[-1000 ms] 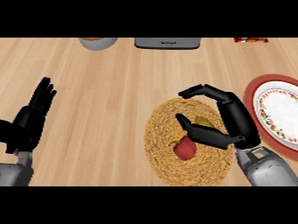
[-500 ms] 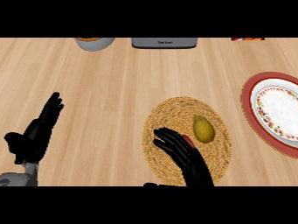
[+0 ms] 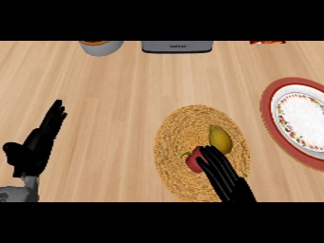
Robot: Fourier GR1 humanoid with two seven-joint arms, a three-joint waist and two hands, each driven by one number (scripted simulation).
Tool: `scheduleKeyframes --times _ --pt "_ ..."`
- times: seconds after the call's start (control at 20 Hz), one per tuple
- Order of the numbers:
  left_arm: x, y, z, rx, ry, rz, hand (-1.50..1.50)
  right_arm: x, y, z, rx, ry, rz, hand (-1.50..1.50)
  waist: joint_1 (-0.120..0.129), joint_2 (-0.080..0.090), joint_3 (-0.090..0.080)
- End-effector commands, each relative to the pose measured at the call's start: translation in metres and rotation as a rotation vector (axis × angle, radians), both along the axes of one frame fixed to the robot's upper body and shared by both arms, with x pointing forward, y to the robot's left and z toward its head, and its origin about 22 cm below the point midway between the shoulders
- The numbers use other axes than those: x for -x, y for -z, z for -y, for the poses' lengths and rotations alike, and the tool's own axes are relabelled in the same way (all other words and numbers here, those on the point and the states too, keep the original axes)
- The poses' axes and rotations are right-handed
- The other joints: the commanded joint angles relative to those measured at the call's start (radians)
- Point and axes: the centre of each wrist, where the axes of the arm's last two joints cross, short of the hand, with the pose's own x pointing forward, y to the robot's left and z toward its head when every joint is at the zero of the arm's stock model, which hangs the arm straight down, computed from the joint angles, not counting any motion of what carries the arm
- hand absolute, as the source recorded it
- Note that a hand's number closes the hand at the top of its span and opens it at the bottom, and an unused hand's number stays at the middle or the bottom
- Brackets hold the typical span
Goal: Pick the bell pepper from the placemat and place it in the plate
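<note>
Right now the bell pepper (image 3: 205, 149) lies on the round woven placemat (image 3: 175, 142), a little left of the mat's middle. It looks red and lies lower and to the left of a separate, upright yellow-green fruit on the plate side, with what looks like a small stem tip at the red edge. The right hand (image 3: 226, 178) comes up from the lower edge of the view over the near part of the placemat, its dark fingers (image 3: 214, 159) straight and held close side by side, pointing up and a little left. Their tips overlap the pepper and reach the foot of the yellow-green fruit; they lie against or over it rather than curling round it, and whether they actually touch it cannot be told. The red-rimmed plate (image 3: 273, 102), white in the middle with a patterned ring, sits at the right edge, just beside the placemat and apart from the pepper. The left hand (image 3: 38, 144) rests open at the lower left of the wooden counter (image 3: 122, 90), fingers straight and pointing up, well apart from the placemat.
</note>
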Motion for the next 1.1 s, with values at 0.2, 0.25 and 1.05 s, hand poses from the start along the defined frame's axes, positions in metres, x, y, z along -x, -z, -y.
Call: scheduleKeyframes --times 0.2,0.25,1.05 --pt "-0.004 -0.001 -0.007 -0.011 0.003 0.000 0.00 0.019 -0.023 0.007 0.350 0.107 -0.185 -1.50 -0.001 0.000 -0.001" --pt "-0.005 -0.007 -0.004 0.011 0.007 0.017 0.00 0.013 -0.032 0.015 0.375 0.124 -0.208 -1.50 0.004 0.001 0.000" --pt "-0.010 0.004 0.004 0.013 0.018 0.011 0.00 -0.035 -0.034 -0.016 0.574 0.219 -0.396 -1.50 0.011 0.004 0.002"
